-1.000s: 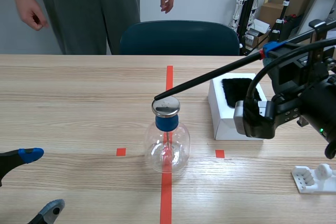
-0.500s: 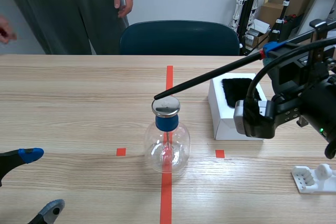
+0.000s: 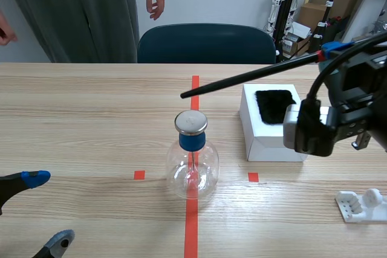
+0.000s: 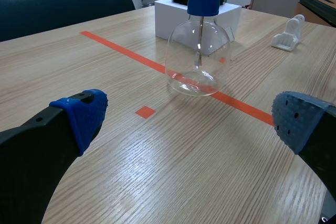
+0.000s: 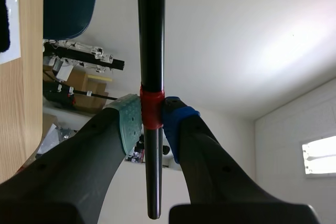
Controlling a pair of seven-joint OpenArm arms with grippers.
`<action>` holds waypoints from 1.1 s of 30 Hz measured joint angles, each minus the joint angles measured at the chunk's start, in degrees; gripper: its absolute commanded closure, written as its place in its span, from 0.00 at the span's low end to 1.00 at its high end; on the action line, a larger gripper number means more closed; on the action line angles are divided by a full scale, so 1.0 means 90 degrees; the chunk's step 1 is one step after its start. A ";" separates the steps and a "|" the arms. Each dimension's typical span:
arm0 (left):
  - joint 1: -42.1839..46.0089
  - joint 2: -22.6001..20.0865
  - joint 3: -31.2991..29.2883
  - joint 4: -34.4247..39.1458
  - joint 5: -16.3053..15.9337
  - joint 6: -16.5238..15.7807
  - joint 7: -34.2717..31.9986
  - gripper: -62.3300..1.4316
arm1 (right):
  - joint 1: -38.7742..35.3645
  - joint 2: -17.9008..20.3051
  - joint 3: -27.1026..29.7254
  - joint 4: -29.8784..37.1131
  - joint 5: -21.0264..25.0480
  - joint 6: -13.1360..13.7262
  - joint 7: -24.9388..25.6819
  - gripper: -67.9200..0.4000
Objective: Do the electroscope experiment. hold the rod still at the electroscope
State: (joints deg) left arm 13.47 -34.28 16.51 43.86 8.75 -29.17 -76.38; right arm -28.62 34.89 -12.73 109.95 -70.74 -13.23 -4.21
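Black, red-banded rod point(image 3: 251, 75); clear, blue-necked, silver-topped electroscope point(image 3: 192, 164)

Right wrist view crops the rod point(image 5: 151, 35) before its tip.

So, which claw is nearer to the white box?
Right. The right claw, shut on the black rod, is raised close by the white box. The left claw sits open far off, past the electroscope.
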 measured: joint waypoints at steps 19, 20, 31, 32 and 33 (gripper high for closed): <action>0.0000 0.0000 0.0000 0.0000 0.0000 0.0000 0.0000 0.00 | -0.4512 -0.1409 0.0794 0.0908 0.0668 -0.1411 0.0964 0.96; 0.0000 0.0000 0.0000 0.0000 0.0000 0.0000 0.0000 0.00 | -0.4558 -0.1409 0.0794 0.0908 0.0787 -0.1411 0.0969 0.96; 0.0000 0.0000 0.0000 0.0000 0.0000 0.0000 0.0000 0.00 | -0.4512 -0.1406 0.0794 0.0612 0.1226 -0.1239 0.1270 0.96; 0.0000 0.0000 0.0000 0.0000 0.0000 0.0000 0.0000 0.00 | -0.4512 -0.1406 0.0794 0.0559 0.1226 -0.1239 0.1302 0.96; 0.0000 0.0000 0.0000 0.0000 0.0000 0.0000 0.0000 0.00 | -0.4512 -0.1406 0.0794 0.0527 0.1224 -0.1239 0.1299 0.96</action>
State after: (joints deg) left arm 13.47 -34.28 16.51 43.86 8.75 -29.17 -76.38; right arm -69.23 22.24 -5.58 114.69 -59.72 -24.38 7.49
